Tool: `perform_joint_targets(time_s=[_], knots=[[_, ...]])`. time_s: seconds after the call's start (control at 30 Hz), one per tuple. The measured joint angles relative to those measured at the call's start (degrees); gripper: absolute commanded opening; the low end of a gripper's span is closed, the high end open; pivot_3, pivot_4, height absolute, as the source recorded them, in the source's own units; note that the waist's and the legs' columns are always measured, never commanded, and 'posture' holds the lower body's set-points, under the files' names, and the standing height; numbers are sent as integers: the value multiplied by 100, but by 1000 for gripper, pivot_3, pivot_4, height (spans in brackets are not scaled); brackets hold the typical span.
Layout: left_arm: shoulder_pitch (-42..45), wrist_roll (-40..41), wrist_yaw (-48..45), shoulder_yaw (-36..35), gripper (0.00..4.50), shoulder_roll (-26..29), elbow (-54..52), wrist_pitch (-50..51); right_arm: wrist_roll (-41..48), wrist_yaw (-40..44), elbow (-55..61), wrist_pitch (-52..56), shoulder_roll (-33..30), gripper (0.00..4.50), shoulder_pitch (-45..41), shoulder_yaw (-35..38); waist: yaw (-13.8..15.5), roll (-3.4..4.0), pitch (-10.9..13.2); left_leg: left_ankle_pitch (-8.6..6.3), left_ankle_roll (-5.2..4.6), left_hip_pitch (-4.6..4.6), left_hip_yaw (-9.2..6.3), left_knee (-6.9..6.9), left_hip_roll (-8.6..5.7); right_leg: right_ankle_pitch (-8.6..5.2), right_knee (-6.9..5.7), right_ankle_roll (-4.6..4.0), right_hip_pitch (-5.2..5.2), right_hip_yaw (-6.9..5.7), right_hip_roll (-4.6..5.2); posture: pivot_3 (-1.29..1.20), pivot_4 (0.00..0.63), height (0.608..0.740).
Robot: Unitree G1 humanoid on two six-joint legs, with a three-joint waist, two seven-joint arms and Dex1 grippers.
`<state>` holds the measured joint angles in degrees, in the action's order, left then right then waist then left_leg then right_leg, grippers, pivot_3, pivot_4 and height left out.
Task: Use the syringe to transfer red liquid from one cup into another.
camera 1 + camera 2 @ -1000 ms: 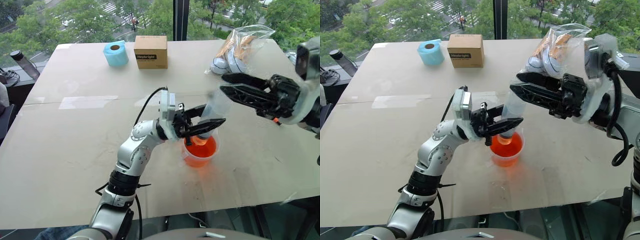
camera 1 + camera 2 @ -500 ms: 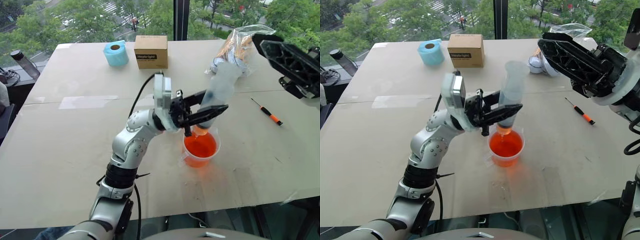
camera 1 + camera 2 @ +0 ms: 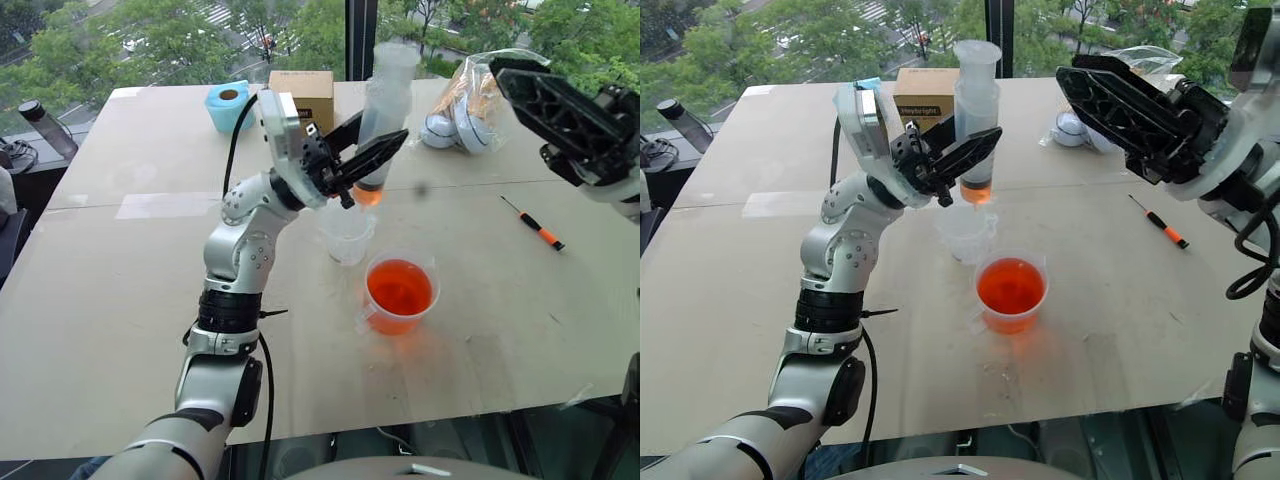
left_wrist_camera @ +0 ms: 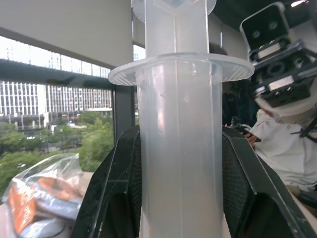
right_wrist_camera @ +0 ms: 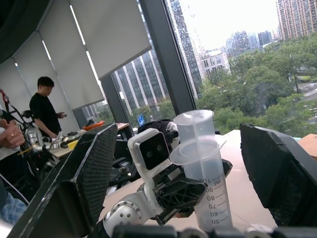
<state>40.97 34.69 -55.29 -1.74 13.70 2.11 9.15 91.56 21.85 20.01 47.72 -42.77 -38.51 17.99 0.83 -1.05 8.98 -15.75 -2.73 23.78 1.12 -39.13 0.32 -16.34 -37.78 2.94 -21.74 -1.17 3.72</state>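
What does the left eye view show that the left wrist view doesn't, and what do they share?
Left eye view alone: the wide cup of red liquid, the narrow empty cup beneath the raised nozzle, the orange-handled screwdriver, the blue tape roll and the cardboard box.

Left wrist view alone: office buildings through the window.

Both: the syringe clamped in the left gripper, and the plastic bag.

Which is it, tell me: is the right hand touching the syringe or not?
Apart. In the right eye view the right hand hangs open off to the side of the syringe, table showing between them; the left hand alone clamps the barrel.
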Motion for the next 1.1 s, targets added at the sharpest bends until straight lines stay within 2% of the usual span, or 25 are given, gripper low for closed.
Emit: perform_joint_targets(time_s=[0.17, 0.3, 0.63, 0.93, 0.97, 1.0, 1.1], knots=[[-1, -217, -152, -6, 1454, 25, 399, -330, -766, 23, 0, -61, 9, 4161, -144, -301, -9, 0, 0, 0, 0, 0, 0, 0, 0, 0, 0, 0, -1, 1, 0, 0, 150, 740], [-19, -276, -251, -23, 1454, 35, 529, -450, -1621, -87, -246, -131, 398, 4161, -906, -813, -68, 2, 1, 1, 1, -3, 4, 1, 1, 0, -7, 0, -6, 7, -1, 0, 150, 740], [-199, -358, -188, -57, 1454, 30, 543, -587, -2416, 16, -1091, 217, 1127, 4161, -1552, -1506, -49, 3, 2, 1, 1, 5, 1, 3, 1, 1, -9, 1, -7, -3, 2, 0, 150, 740], [-305, -382, -169, -54, 1454, 27, 542, -640, -2998, 274, -1373, 460, 1483, 4161, -1936, -1712, -47, 4, 2, 1, 1, 5, 0, 3, 1, 1, -10, 1, -7, -10, 0, 0, 150, 740], [-305, -394, -169, -54, 1454, 27, 543, -653, -3062, 327, -1386, 470, 1504, 3647, -1939, -1714, -47, 4, 2, 1, 1, 5, 0, 3, 1, 1, -10, 1, -7, -14, 0, 0, 150, 740], [-305, -398, -169, -55, 1454, 28, 543, -661, -3082, 375, -1392, 480, 1509, 3450, -1939, -1722, -47, 4, 2, 1, 1, 5, 0, 3, 1, 1, -10, 1, -7, -18, 0, 0, 150, 740], [-305, -406, -169, -55, 1454, 31, 550, -664, -3171, 489, -1392, 567, 1576, 1983, -1947, -1723, -55, 4, 2, 1, 1, 5, 0, 4, 1, 1, -11, 1, -7, -26, 0, 0, 150, 740]])
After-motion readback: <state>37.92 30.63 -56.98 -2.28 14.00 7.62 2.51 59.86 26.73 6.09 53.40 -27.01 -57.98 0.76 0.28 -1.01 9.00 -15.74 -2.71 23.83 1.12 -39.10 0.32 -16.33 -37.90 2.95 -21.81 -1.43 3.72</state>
